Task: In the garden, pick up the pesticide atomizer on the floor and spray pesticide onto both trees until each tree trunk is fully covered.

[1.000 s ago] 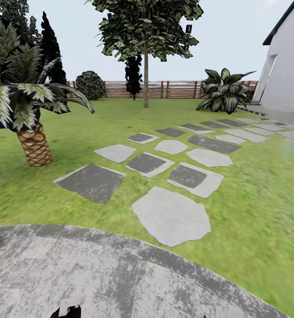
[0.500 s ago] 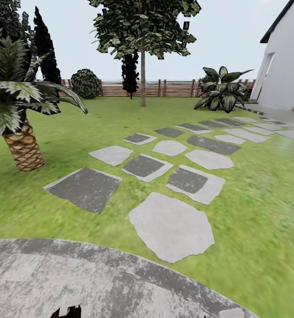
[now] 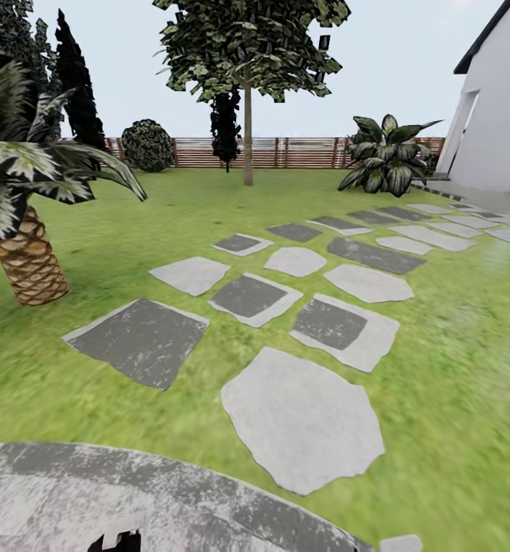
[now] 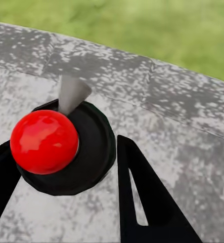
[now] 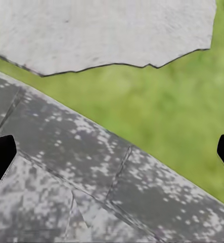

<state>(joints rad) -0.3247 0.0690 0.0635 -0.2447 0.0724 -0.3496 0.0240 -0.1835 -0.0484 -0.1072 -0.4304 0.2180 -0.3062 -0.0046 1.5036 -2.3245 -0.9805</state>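
Status: pick-up stage judged complete; spraying stage not begun. The pesticide atomizer (image 4: 91, 152), identified by its red ball top, black round cap and grey nozzle piece, sits between the two black fingers of the left pincer (image 4: 66, 144) directly above the grey paved pad (image 3: 47, 491). The fingers stand close against either side of the cap, so the left pincer is judged to be closed on the atomizer and carrying it clear of the pad. Contact on one side cannot be confirmed. The right pincer (image 5: 113, 154) is spread wide, with one fingertip at each edge of the right wrist view. It holds nothing, and only the pad, a strip of grass and one pale stone lie beneath it. Beyond the pad, a path of stepping stones (image 3: 301, 418) runs across the garden (image 3: 454, 368) lawn. One target tree (image 3: 247, 46) stands far beyond the pad, near the wooden fence (image 3: 301, 152), and its tree trunk (image 3: 248, 134) is bare, with no visible coating. A second target tree cannot be identified with certainty. The palm (image 3: 26, 261) close to the pad and the dark cypress (image 3: 74, 84) further off are not targets. Remaining work, as judged: travel from the pad to spraying range of the first trunk, cover it fully, locate the second tree, and repeat. The trunk is well outside working range from the pad.
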